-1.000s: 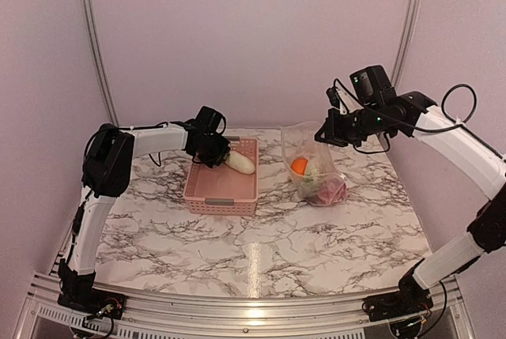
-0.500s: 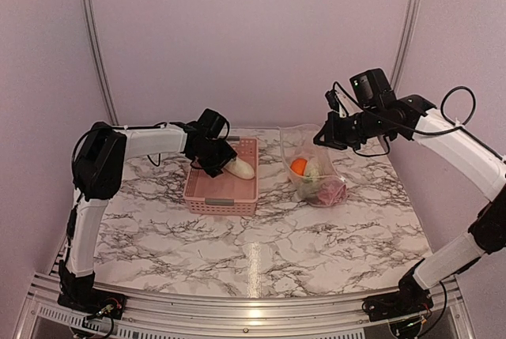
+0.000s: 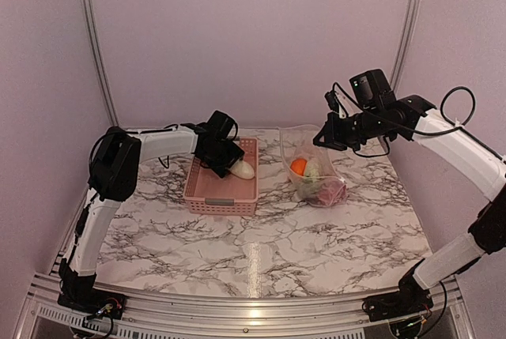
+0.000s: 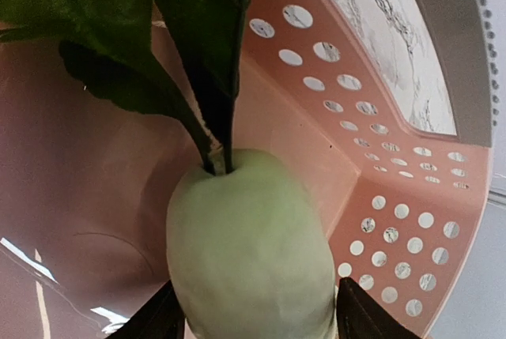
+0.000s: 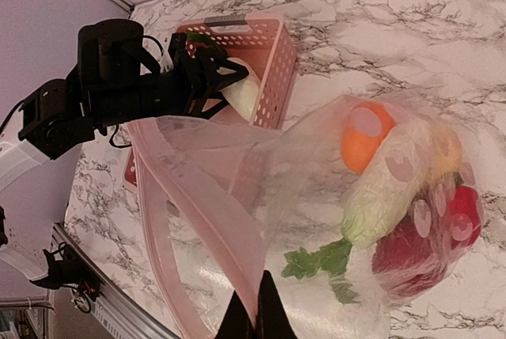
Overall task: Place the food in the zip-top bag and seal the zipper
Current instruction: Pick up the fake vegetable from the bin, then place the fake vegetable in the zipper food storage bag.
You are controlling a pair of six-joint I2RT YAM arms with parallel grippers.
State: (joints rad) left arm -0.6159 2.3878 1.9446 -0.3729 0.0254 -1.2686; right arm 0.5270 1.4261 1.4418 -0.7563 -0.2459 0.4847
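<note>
My left gripper (image 3: 224, 153) reaches into the pink basket (image 3: 223, 197). Its fingers (image 4: 154, 319) press both sides of a white oblong vegetable (image 4: 249, 252) with green leaves (image 4: 126, 47), which lies near the basket's far right corner (image 3: 242, 169). My right gripper (image 3: 326, 135) is shut on the mouth edge of the clear zip-top bag (image 3: 312, 169) and holds it up and open (image 5: 254, 315). Inside the bag (image 5: 237, 189) lie an orange piece (image 5: 365, 135), a white oblong piece (image 5: 391, 181), a red piece (image 5: 419, 248), a yellow piece (image 5: 447, 149) and leafy green (image 5: 324, 264). The zipper strip (image 5: 170, 220) runs along the open mouth.
The basket's perforated wall (image 4: 395, 236) stands close to the right of the white vegetable. The marble table (image 3: 261, 252) stretches in front of the basket and bag. A wall with metal rails (image 3: 407, 31) closes the back.
My left gripper has shifted right and a little nearer along the basket, onto the white vegetable. The right gripper and the bag have barely moved.
</note>
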